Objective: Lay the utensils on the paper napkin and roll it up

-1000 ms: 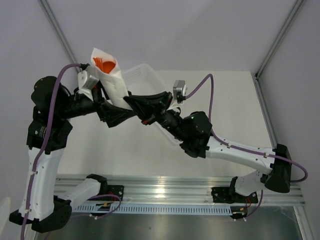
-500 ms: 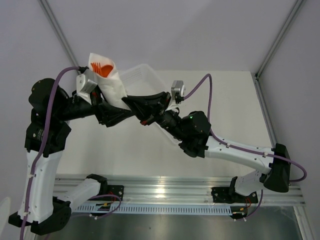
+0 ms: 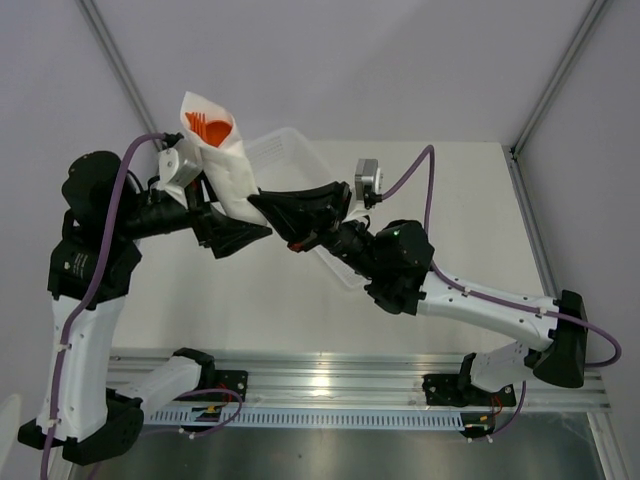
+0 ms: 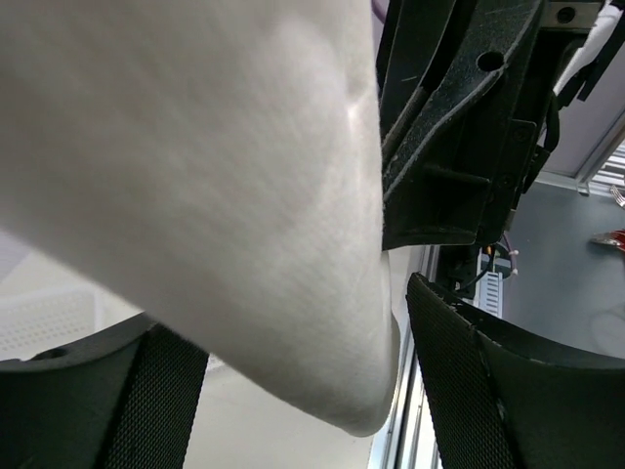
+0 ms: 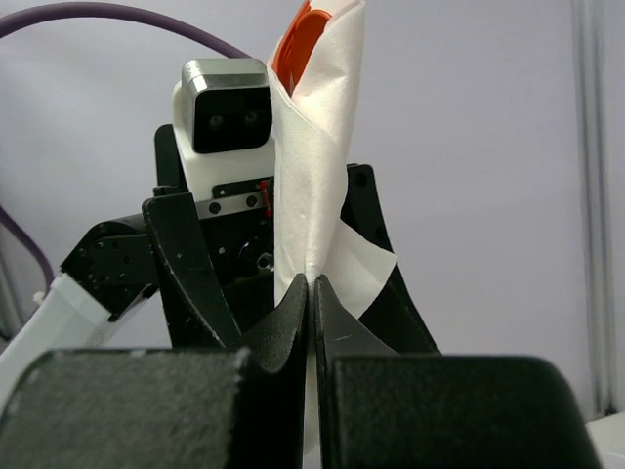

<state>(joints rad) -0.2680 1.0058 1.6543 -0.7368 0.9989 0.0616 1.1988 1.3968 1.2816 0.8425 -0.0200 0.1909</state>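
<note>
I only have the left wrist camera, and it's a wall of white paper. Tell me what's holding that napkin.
Observer: The right gripper is pinched shut on the napkin near its lower end.
Operator: Confirm the cutlery is inside.
Observer: Orange utensils show in the open top of the roll.
Operator: Give me its position.
Observer: It's held in the air above the table, with the plastic basket just behind it in the top view.
</note>
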